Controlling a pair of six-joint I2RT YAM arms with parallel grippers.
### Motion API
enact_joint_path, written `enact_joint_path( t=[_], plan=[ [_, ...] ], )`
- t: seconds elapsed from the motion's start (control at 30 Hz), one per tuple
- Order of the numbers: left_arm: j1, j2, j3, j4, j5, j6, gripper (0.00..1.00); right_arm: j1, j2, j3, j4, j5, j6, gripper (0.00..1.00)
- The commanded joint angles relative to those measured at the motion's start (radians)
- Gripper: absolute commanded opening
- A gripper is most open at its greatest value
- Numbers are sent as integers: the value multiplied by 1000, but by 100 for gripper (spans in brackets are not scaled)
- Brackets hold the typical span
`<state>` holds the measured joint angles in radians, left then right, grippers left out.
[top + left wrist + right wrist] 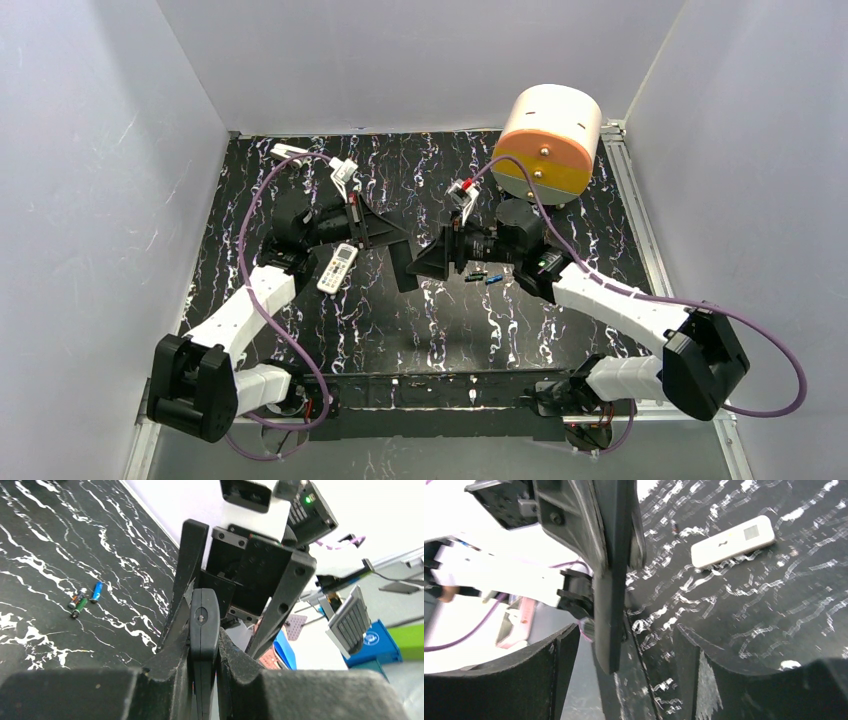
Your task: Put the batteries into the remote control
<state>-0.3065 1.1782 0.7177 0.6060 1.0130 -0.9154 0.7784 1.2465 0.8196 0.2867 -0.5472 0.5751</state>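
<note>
**Clerk:** Entry one, the left claw?

**Arm:** My left claw (203, 647) was clamped tight on a black remote control. I held it edge-on, crosswise between my two arms.

**Clerk:** Entry two, the right claw?

**Arm:** My right claw (624, 635) stood wide, with one finger on either side of that remote's far end. A gap showed on both sides, so it gripped nothing.

**Clerk:** Entry three, the white remote control?

**Arm:** One remote control (337, 268), white, lay flat on the black marbled surface (400, 330). It was beside my left wrist, to the near left of the left claw and apart from it. From my right wrist it showed beyond the black remote, well apart from the right claw.

**Clerk:** Entry four, the batteries?

**Arm:** The batteries (485, 277) lay loose on the surface in a small cluster. They were close by my right wrist, behind the right claw's fingers rather than between them. From my left wrist I counted three: one blue, one green, and a darker one whose colour I could not tell. They touched neither claw. They lay well apart from the white remote control, with both claws between.

**Clerk:** Sundries?

**Arm:** One round drum (548, 140), white on top with orange and yellow bands. It stood at the far right of the surface, beyond my right arm.
</note>
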Motion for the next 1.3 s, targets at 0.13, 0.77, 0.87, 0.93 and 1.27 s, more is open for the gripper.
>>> enact_joint_path(
  t=[0.13,0.77,0.87,0.93,1.27],
  plan=[
    [3,-66,43,86,126,-22,0,1,88,-31,478,-98,310,55],
    [3,-81,24,184,65,-86,2,22,164,-12,559,-162,361,43],
    [3,-83,19,185,47,-85,6,23,167,-5,556,-163,361,32],
    [3,-83,13,185,33,-87,9,23,168,3,548,-159,359,22],
    [5,-129,-25,24,-123,21,81,22,128,74,284,8,213,1]
  ],
)
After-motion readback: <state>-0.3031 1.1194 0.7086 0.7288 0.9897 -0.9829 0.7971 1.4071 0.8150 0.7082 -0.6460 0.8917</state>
